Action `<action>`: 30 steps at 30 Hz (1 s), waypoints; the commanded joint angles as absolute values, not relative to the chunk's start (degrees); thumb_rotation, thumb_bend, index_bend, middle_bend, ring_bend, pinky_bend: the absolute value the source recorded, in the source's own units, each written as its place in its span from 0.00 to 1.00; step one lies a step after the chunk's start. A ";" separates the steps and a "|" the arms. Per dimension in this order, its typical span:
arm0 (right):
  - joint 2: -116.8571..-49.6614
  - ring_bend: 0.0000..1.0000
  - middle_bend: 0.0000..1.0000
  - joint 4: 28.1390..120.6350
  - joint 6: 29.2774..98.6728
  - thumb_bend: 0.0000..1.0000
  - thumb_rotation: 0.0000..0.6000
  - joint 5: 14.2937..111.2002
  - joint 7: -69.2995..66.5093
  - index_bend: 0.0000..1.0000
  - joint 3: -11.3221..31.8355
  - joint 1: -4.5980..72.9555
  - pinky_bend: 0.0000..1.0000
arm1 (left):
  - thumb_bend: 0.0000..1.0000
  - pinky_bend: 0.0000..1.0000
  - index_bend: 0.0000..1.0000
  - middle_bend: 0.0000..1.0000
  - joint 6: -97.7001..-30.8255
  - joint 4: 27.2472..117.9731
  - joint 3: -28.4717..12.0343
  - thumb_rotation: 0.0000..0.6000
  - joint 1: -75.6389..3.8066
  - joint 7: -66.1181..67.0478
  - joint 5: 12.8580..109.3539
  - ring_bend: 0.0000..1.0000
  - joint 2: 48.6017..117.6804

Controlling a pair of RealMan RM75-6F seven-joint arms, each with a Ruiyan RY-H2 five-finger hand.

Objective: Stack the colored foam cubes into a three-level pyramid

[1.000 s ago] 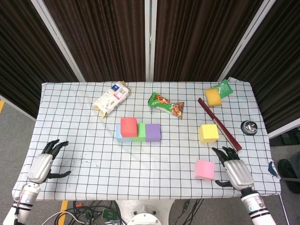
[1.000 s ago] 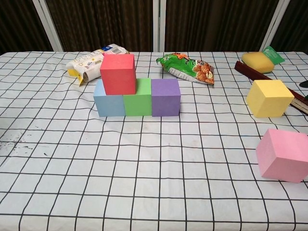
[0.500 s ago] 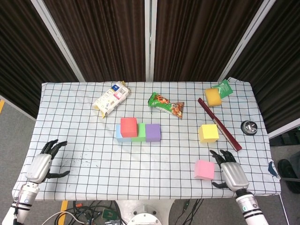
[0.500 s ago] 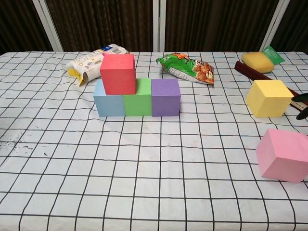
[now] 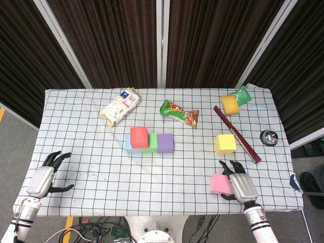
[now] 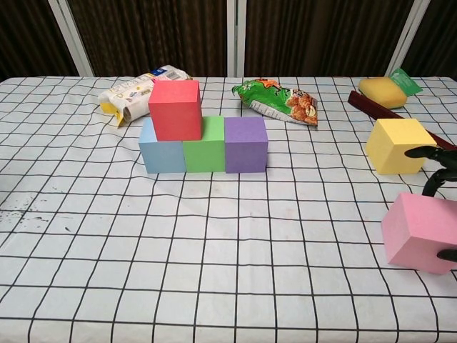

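Observation:
A blue cube (image 5: 128,147), a green cube (image 5: 150,144) and a purple cube (image 5: 165,143) form a row at mid-table. On top of the blue and green ones rests a red cube (image 5: 138,136). A yellow cube (image 5: 225,143) stands alone to the right. The pink cube (image 5: 218,183) lies near the front right edge. My right hand (image 5: 241,185) is over its right side with fingers spread, and dark fingers (image 6: 430,179) show past its far edge in the chest view. I cannot tell if they touch it. My left hand (image 5: 43,179) lies open at the front left.
A white snack packet (image 5: 119,107) and a green snack bag (image 5: 179,112) lie behind the row. At the back right are a yellow sponge (image 5: 230,105) and a green packet (image 5: 242,95). A dark red stick (image 5: 237,133) and a round metal piece (image 5: 268,137) lie right of the yellow cube.
My right hand has slid left and now overlaps the pink cube's right side, and its fingers have come into the chest view. The pink cube shifted very slightly. The left hand barely moved.

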State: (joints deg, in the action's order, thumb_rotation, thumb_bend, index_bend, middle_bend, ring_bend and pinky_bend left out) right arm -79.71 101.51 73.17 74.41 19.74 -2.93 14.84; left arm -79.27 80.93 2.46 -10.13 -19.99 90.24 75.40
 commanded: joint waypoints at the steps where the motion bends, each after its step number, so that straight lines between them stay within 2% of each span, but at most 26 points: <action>1: -80.10 0.06 0.49 101.41 74.72 0.09 1.00 75.35 20.03 0.00 -1.94 14.36 0.00 | 0.00 0.01 0.11 0.16 -79.33 80.86 2.49 1.00 -10.11 -20.05 90.32 0.03 75.42; 6: -76.94 0.09 0.54 105.18 75.02 0.15 1.00 76.62 18.74 0.00 1.04 15.61 0.00 | 0.00 0.01 0.11 0.16 -79.22 80.76 2.56 1.00 -10.19 -20.28 90.48 0.03 75.57; 9: -74.09 0.09 0.54 108.26 73.66 0.15 1.00 77.01 17.92 0.00 5.58 18.71 0.00 | 0.00 0.01 0.11 0.16 -79.23 80.79 2.55 1.00 -10.21 -20.20 90.51 0.03 75.55; 13: -71.74 0.09 0.54 108.34 67.25 0.15 1.00 75.74 16.38 0.00 12.61 25.81 0.00 | 0.00 0.01 0.11 0.16 -79.28 80.99 2.41 1.00 -10.19 -20.18 90.33 0.03 75.50; 17: -72.22 0.09 0.54 102.87 58.24 0.15 1.00 72.34 14.43 0.00 18.56 34.52 0.00 | 0.00 0.01 0.11 0.16 -79.37 81.08 2.34 1.00 -10.09 -20.19 90.16 0.03 75.42; 21: -73.89 0.09 0.53 98.61 51.59 0.15 1.00 68.97 13.27 0.00 21.06 40.78 0.00 | 0.00 0.01 0.11 0.16 -79.28 81.09 2.25 1.00 -10.07 -20.35 89.95 0.03 75.26; 30: -79.74 0.10 0.53 94.71 45.60 0.15 1.00 56.76 19.19 0.00 25.34 53.48 0.00 | 0.00 0.01 0.11 0.16 -79.35 81.25 2.03 1.00 -10.05 -21.57 89.75 0.03 74.67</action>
State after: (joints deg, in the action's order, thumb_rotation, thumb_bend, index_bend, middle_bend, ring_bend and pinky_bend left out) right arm -77.71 96.17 47.60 60.81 16.95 23.68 50.41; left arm -79.34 81.24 2.02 -10.06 -21.54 89.73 74.70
